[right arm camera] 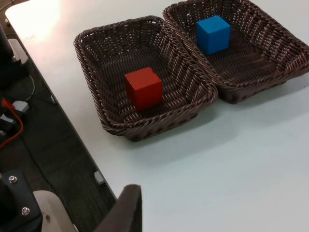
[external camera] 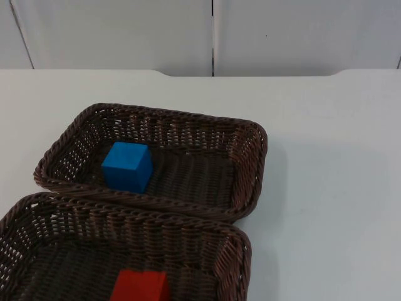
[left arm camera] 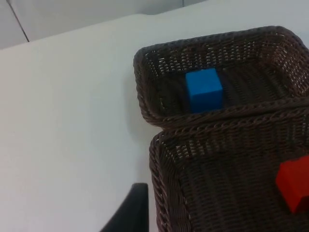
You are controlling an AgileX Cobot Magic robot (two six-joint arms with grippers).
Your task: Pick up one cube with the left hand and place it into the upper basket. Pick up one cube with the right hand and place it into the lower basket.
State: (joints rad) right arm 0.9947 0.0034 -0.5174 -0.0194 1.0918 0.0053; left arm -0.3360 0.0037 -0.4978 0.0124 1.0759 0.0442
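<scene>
Cubes are both sitting in baskets right now! Starting at the left, the left gripper (left arm camera: 130, 212) is hanging above bare white table (external camera: 326, 157) just left of the baskets; whether it is open I cannot tell, and nothing seems to be in it. Moving right, the blue cube (external camera: 128, 166) is resting inside the upper basket (external camera: 247, 135), towards its left end. The red cube (external camera: 140, 286) is lying in the lower basket (external camera: 241, 241), whose far rim is touching the upper basket's near rim. Over on the right, the right gripper (right arm camera: 126, 208) is hovering high near the table's front edge, its opening likewise unclear, carrying nothing visible. Judging from this, the task looks done; the danger now is an arm swinging low and nudging a basket.
</scene>
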